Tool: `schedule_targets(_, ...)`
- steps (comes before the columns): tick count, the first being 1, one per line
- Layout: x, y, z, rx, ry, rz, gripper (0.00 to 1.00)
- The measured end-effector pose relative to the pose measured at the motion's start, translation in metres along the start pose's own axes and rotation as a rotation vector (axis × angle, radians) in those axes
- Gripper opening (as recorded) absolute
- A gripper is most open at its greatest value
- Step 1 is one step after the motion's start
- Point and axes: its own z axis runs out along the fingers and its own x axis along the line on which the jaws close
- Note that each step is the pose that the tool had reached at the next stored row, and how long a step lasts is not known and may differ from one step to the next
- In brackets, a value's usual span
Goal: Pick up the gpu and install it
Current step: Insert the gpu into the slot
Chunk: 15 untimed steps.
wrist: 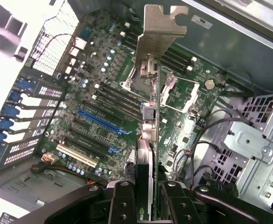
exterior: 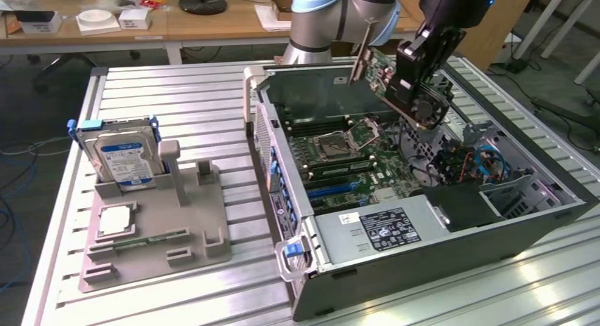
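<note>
- On the exterior view's left, a grey holder (exterior: 201,249) sits on the bench (exterior: 187,94). A hard drive (exterior: 125,159) stands upright in its rear slot, with a flat chip (exterior: 114,219) and a memory stick (exterior: 150,239) lying lower down.
- In the middle, the open computer case (exterior: 440,270) lies on its side, its motherboard (exterior: 352,161) facing up.
- Toward the right, the gripper (exterior: 412,87) hangs over the case, its fingers (wrist: 122,200) drawn in narrow and clamped on the gpu (exterior: 380,67), which is clear of the board.
- The card's long axis runs straight away from the fingers, with the silver bracket (wrist: 159,28) at the far end.
- The card is edge-on above the board, and the blue slot (wrist: 101,122) lies below it and off to one side.
</note>
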Motion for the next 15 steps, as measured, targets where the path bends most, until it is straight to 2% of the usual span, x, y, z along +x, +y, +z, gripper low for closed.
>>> schedule_targets(15, 0.0, 0.0, 0.0, -0.0017, 0.0081, -0.136, 0.27)
